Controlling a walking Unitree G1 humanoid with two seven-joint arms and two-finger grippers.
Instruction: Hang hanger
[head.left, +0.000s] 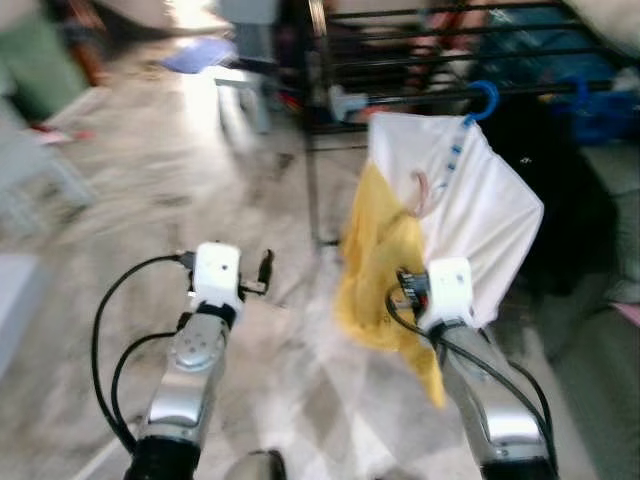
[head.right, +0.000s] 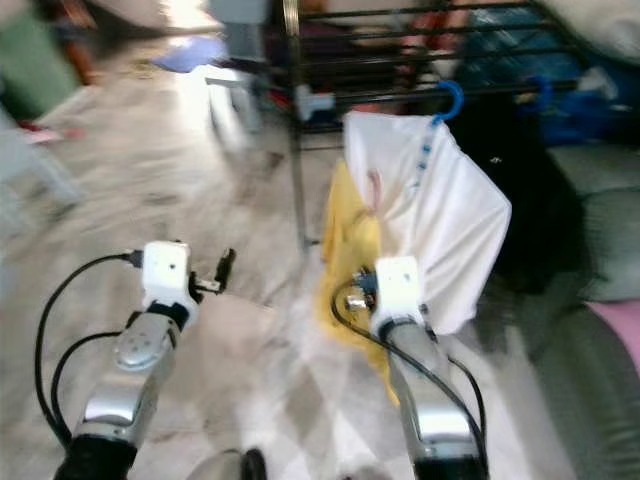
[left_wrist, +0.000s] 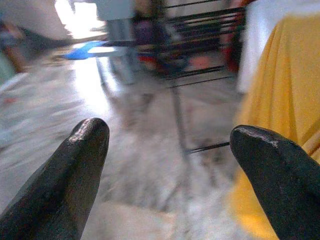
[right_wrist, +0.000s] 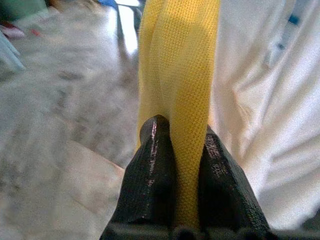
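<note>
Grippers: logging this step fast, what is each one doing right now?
Left gripper: open, holding nothing.
Right gripper: shut on the yellow cloth, beside the white garment on the blue hanger.

Ahead of me, a pale mottled floor (head.left: 180, 200) runs back to a bright glare of light (head.left: 195, 12) at the far end. A black metal rack (head.left: 420, 50) of horizontal bars stands to my right. A small pale stool (head.left: 245, 85) sits beside it. Everything looks blurred.
</note>
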